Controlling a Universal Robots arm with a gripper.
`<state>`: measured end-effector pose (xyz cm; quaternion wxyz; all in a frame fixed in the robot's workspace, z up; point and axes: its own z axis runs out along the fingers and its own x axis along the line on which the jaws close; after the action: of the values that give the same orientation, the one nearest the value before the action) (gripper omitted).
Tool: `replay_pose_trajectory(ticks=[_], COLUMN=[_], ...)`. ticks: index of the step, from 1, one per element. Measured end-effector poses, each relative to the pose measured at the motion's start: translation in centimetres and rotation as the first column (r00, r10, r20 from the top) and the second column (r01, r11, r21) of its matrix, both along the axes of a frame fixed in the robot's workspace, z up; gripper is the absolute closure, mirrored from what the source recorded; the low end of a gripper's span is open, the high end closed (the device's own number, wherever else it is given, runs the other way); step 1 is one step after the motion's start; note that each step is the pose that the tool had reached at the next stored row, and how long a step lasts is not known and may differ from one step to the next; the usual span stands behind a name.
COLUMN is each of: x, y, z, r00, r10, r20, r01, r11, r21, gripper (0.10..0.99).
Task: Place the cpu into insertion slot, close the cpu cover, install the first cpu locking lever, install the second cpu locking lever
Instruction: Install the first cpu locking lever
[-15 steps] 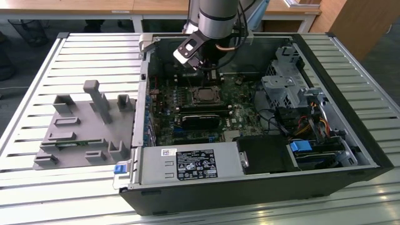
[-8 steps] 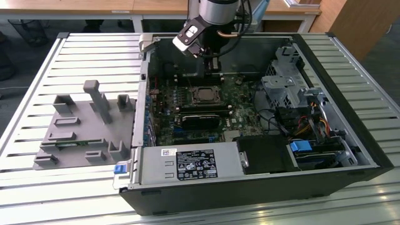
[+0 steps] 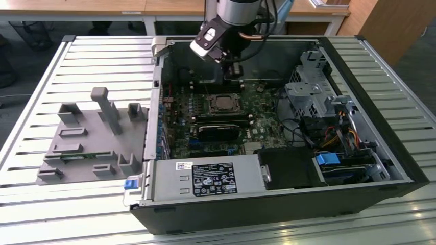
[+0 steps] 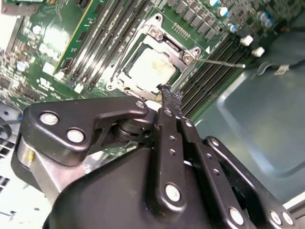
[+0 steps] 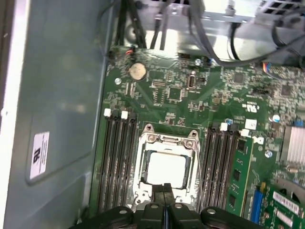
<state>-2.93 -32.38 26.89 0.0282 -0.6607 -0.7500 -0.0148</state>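
Your cpu (image 5: pixel 167 169) sits in the slot (image 5: pixel 139 188), cover (image 5: pixel 167 139) down, pincer (image 4: pixel 167 91) pinched together and empty just above its edge, so I'd say you're on the first lever (image 4: pixel 224 62), which wants a precise push.

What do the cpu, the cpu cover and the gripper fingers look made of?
The cpu: metal face, pale silvery-beige with a dull, even sheen.
The cpu cover: thin sheet metal, bright bare silver that glints along its edges; probably steel.
The gripper fingers: matte black links joined by silver pins. They could be coated metal or hard plastic; the look does not settle which.
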Motion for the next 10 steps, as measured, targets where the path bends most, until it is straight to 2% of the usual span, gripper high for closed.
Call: replay_pose_trajectory(ticks=[3, 6, 10], x=[0.00, 0.00, 0.01], y=[0.00, 0.00, 0.00], z=[0.00, -0.01, 0.00], r00=[0.9985, 0.9945, 0.9899], r10=[0.054, 0.105, 0.142], r20=[0.0000, 0.0001, 0.0001], r01=[-0.054, -0.105, -0.142], r11=[0.9985, 0.9945, 0.9899], r21=[0.000, 0.000, 0.000], gripper=[0.980, 0.980, 0.980])
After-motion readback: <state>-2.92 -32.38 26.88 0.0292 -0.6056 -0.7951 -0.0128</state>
